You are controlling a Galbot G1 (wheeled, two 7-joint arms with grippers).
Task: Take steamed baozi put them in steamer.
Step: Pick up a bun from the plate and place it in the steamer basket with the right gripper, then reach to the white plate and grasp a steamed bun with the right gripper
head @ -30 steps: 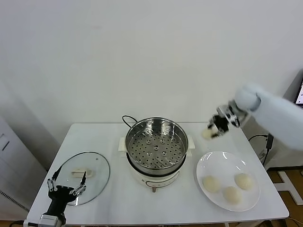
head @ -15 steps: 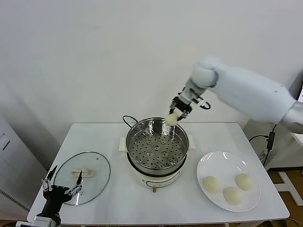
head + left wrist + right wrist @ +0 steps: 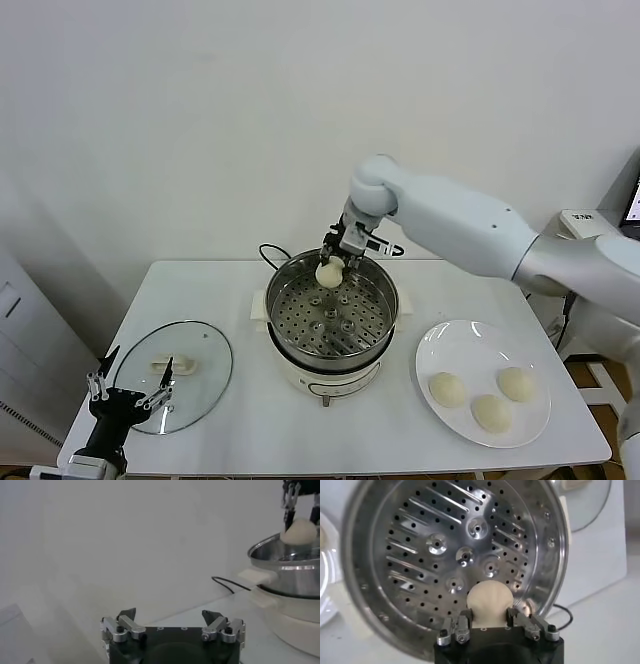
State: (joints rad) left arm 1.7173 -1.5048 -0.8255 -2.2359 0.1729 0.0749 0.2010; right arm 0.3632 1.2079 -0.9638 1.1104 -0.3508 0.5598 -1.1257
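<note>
Plain white wall (image 3: 200, 120) seen behind white table (image 3: 240, 420), evenly lit. Far edge of table set against wall. Grey-white cabinet (image 3: 25, 330) placed past left edge. Wood-toned floor (image 3: 590, 385) glimpsed beyond right edge, with cable (image 3: 545, 300) hung there.

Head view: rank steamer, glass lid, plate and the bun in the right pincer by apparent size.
1. Steamer
2. Plate
3. Glass lid, close to the plate, unsure
4. Bun in right pincer, clearly smallest

Right gripper (image 3: 489, 621) clamps baozi (image 3: 489, 598) over steamer (image 3: 395, 545) perforated floor.
</note>
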